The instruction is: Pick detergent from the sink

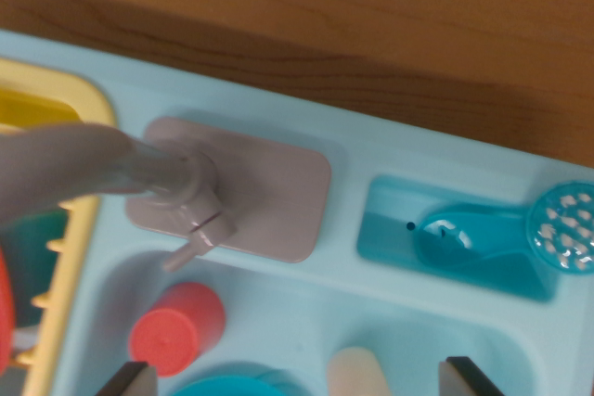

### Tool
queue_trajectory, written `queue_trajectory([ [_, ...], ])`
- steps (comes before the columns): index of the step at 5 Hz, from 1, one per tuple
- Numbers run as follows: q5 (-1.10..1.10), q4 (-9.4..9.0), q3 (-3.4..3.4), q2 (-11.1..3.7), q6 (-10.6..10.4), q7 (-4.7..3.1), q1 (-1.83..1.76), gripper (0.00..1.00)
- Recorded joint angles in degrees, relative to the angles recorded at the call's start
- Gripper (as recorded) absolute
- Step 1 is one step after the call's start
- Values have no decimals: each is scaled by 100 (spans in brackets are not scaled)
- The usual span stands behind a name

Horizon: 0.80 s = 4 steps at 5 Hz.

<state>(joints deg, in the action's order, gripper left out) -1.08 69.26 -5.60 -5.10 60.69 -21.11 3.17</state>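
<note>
Detergent (190,326) upright in sink (297,322), white cap towards camera; fingers (295,379) wide apart, empty

You find no readable text, label, brand or number anywhere in the wrist view. Around the grey faucet (190,194), the toy sink (390,150) and its pieces carry plain, unmarked surfaces.

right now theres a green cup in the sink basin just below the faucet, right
Not quite: the cup is red, not green. The wrist view shows it in the sink basin just below the faucet.
</note>
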Motion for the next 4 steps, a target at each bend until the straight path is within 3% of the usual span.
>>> queue_trajectory([
  [1,-18,-189,-28,-54,-269,-174,22,0],
  [2,-18,-189,-28,-54,-269,-174,22,0],
  [3,-35,-376,-56,-107,-533,-345,44,0],
  [4,-35,-376,-56,-107,-533,-345,44,0],
])
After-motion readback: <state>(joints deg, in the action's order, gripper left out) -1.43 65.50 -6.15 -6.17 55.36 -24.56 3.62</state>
